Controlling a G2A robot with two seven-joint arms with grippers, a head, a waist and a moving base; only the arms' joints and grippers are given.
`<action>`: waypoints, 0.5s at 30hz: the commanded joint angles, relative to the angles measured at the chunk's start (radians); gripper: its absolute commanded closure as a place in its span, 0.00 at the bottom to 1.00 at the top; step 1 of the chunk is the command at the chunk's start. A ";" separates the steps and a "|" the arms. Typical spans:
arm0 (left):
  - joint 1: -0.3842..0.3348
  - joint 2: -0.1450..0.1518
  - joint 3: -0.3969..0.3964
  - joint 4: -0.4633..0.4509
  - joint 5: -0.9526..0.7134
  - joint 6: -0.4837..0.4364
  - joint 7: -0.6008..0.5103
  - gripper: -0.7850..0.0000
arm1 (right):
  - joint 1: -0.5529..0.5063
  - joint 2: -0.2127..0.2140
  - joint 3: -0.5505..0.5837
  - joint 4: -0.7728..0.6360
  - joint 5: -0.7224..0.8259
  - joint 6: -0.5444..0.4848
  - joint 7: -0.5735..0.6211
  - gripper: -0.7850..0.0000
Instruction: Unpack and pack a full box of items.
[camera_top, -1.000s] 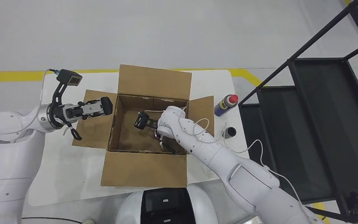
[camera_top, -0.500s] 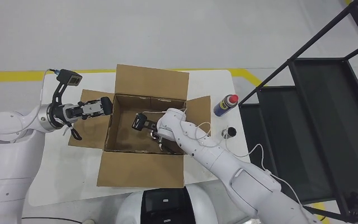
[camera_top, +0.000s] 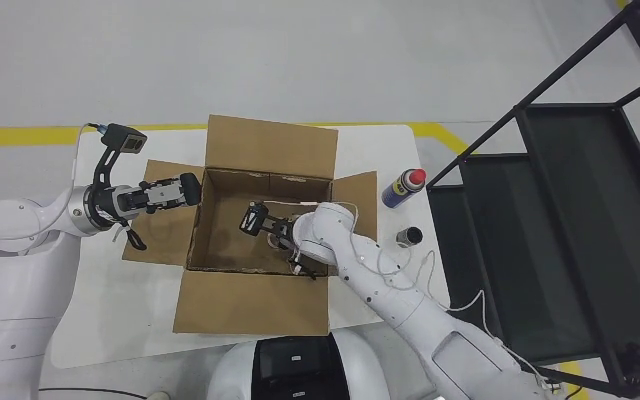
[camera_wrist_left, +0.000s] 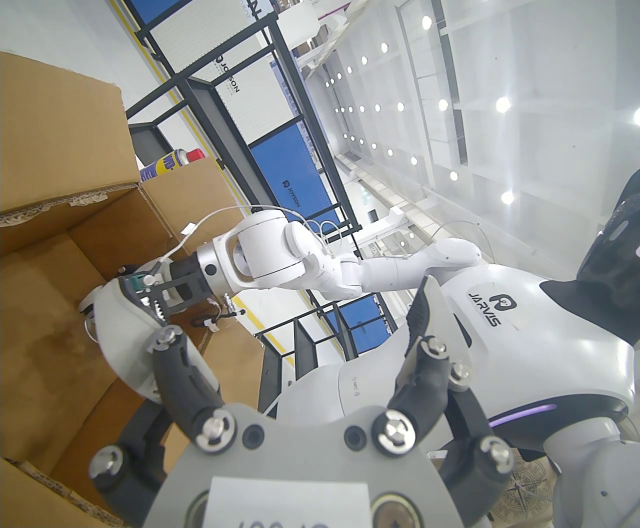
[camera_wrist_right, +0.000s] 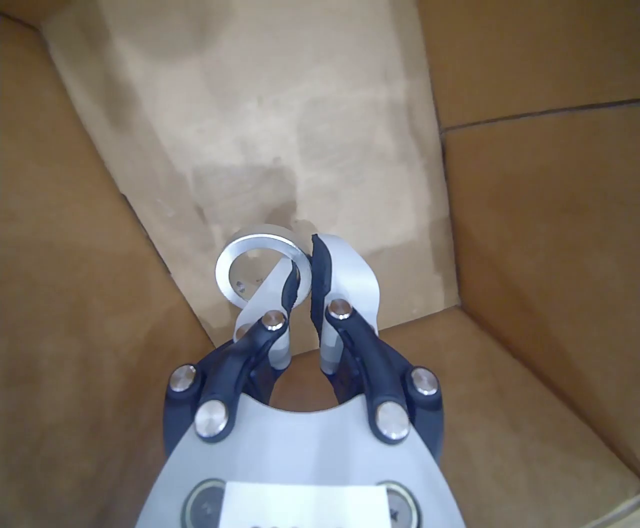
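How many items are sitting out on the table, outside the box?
2: a spray can beside the box's right flap, a small dark cylinder just nearer the robot. The right gripper holds a metal ring inside the box. Others may be hidden.

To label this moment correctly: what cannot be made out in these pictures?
- Top view: the right arm hides part of the floor of the brown cardboard box.
- Right wrist view: whether the silver metal ring in the right gripper touches that floor; the angle hides it.
- Top view: small dark cylinder, too small to identify.
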 joint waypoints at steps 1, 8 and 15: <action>0.000 0.000 0.000 0.000 0.000 0.000 0.000 0.00 | -0.047 0.015 0.038 -0.069 -0.011 -0.015 -0.049 1.00; 0.000 0.000 0.000 0.000 0.000 0.000 0.000 0.00 | -0.197 0.061 0.171 -0.236 -0.013 -0.081 -0.245 1.00; 0.000 0.000 0.000 0.000 0.000 0.000 0.000 0.00 | -0.202 0.063 0.176 -0.239 -0.012 -0.084 -0.250 1.00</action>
